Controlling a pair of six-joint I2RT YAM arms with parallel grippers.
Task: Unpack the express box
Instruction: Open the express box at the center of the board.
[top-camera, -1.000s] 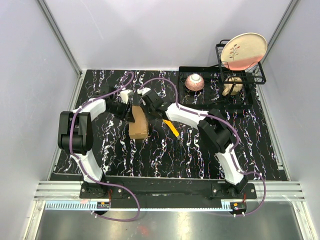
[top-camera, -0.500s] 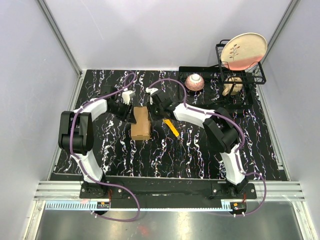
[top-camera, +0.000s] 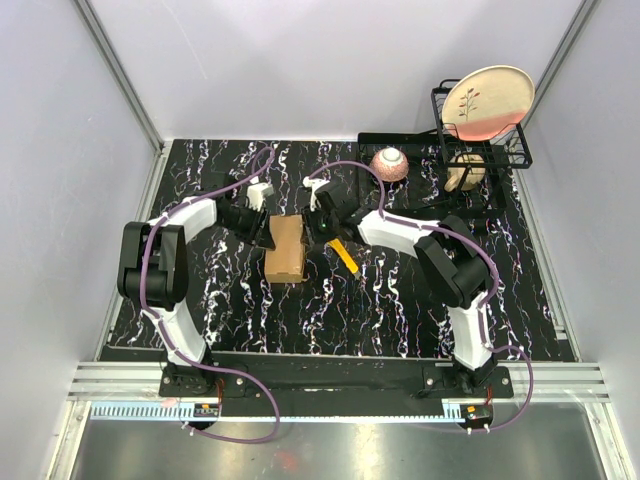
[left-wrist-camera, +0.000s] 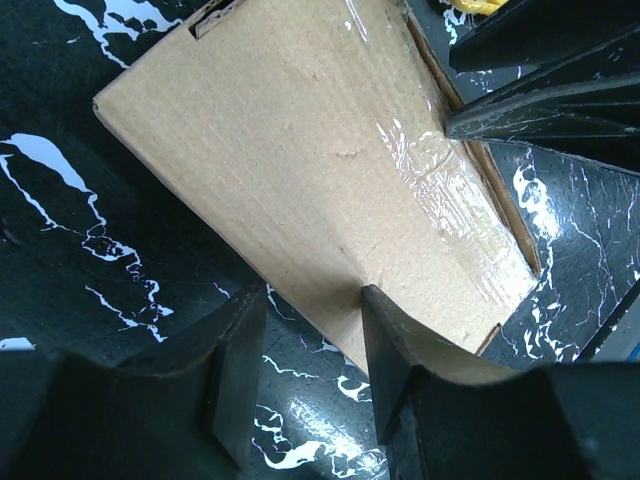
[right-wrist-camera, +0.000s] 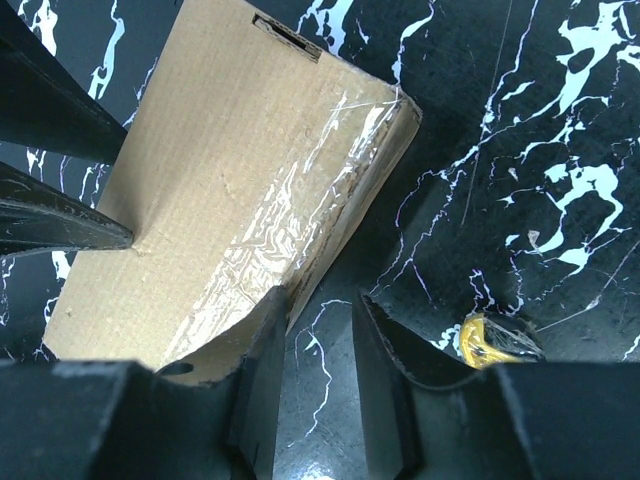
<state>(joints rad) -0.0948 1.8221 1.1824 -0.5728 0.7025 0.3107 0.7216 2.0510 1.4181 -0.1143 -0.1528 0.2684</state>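
Left gripper (left-wrist-camera: 310, 292) and right gripper (right-wrist-camera: 320, 298), jaws apart, flank the express box (top-camera: 286, 250); yellow knife (top-camera: 344, 256) near right.

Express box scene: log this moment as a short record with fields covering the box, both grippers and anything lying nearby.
Box: express box lies flat on the table, lid appears shut
Tape: clear tape along the edge facing the right arm
Left gripper: open, fingers over the box's left edge
Right gripper: open, at the box's right edge, nothing between its fingers
Nearby: yellow utility knife on the table, right of the box
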